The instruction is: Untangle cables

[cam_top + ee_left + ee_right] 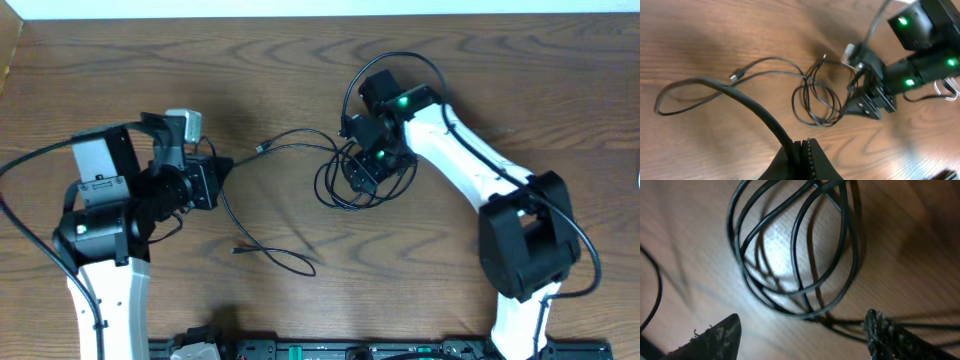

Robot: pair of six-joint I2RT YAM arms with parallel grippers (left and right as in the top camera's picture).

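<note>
Closest to the front edge of the table [300, 60] is a loose black cable [262, 250]. It bends across the wood and has a small plug end [238, 250] lying flat.

A bit farther back on the left is the left gripper [212, 182]. In the left wrist view its fingers [812, 157] are pressed together, and they are pinching a black cable [760, 112]. That cable goes up and away from the fingers and then makes a long bend out to the left. I cannot tell for sure if it is the same cable as the loose one at the front.

Across from it, near the middle of the table, is a coil of cables [340, 195]. It is a few thin black loops lying on top of each other on the wood. The right gripper [362, 170] is right over the coil. In the right wrist view its fingers [715, 337] are spread wide apart, one on each side, low over the table. The loops [795, 245] lie just past the fingertips. I cannot tell if the fingers touch them.

Farther back, one thin cable runs out of the coil to the left. It ends in another small plug [262, 149], which lies on the table between the two grippers.
</note>
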